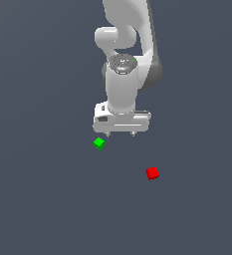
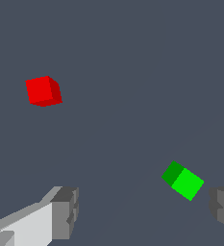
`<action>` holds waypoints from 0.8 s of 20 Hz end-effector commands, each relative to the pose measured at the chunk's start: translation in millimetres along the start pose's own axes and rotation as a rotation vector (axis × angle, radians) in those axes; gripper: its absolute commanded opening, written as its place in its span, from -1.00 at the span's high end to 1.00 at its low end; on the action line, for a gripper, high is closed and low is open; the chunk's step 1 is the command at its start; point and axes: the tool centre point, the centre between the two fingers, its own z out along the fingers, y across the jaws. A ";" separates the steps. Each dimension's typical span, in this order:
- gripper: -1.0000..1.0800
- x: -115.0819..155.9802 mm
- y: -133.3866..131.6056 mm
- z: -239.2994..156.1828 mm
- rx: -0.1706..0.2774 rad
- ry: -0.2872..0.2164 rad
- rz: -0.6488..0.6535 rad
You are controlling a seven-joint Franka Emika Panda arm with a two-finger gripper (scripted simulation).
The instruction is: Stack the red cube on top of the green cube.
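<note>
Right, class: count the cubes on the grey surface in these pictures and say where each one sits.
2. The green cube lies just below the open jaws, slightly toward the exterior view's left. The red cube lies apart, toward the exterior view's right. Nothing suggests a hidden one.

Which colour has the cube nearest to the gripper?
Bright green: the green cube, clearest in the wrist view.

A simulated test scene is shown: a flat, featureless grey floor (image 1: 38, 199), flatly shaded cubes and a plain white arm (image 1: 122, 74) are rendered without any room.
</note>
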 end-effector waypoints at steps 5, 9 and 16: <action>-0.92 2.5 -3.0 2.5 0.000 0.000 -0.004; -0.92 9.9 -11.9 10.0 0.000 -0.001 -0.018; -0.92 32.9 -41.0 34.1 -0.002 -0.003 -0.060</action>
